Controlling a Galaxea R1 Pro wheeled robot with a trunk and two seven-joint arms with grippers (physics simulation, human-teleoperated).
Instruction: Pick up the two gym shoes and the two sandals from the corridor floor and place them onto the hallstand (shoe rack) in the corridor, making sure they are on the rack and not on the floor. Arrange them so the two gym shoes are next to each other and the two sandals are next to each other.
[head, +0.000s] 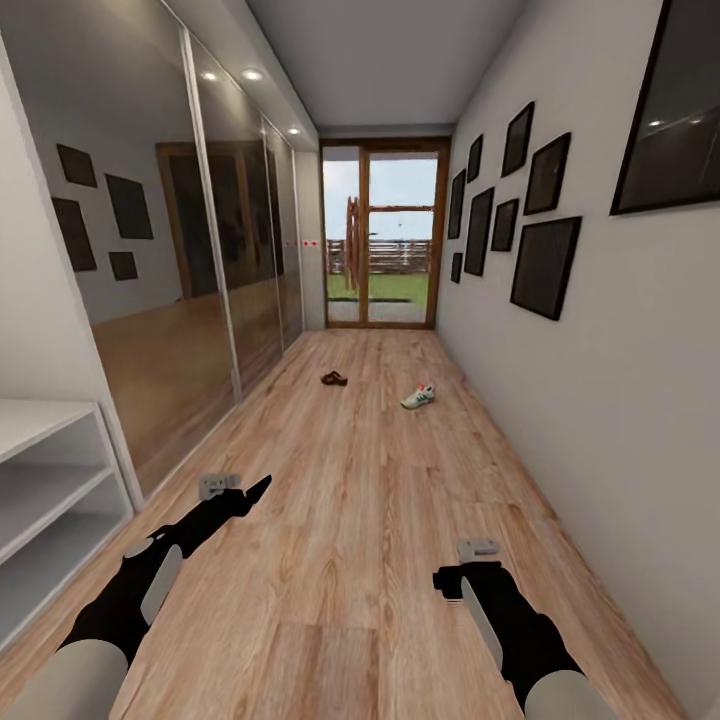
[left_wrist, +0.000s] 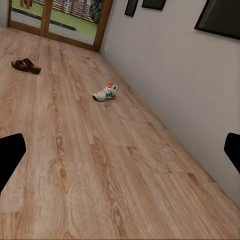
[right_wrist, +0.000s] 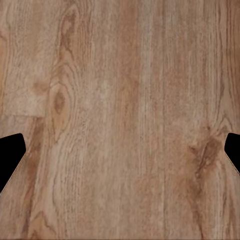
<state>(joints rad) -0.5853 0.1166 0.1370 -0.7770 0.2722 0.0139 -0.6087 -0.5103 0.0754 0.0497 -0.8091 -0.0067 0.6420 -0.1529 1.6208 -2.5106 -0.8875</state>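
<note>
A: Far down the floor (head: 350, 520), near the glass door (head: 385, 235), what is seen?

B: One gym shoe (head: 418, 397) is seen lying towards the right wall, and a brown sandal (head: 334, 378) lies apart from it, nearer the middle. Whether one sandal or two lie there cannot be told.

A: And in the left wrist view?

B: The same gym shoe (left_wrist: 105, 93) and sandal (left_wrist: 26, 65) are shown on the planks, well apart.

A: Where is the rack (head: 50, 500) placed?

B: It is seen at the left edge, beside the mirrored wardrobe (head: 200, 270), with bare shelves.

A: How are the end effectors held?

B: The left end effector (left_wrist: 120, 150) is spread wide, nothing gripped. The right end effector (right_wrist: 120, 155) is likewise spread wide over bare planks. Both arms are held low above the floor.
</note>
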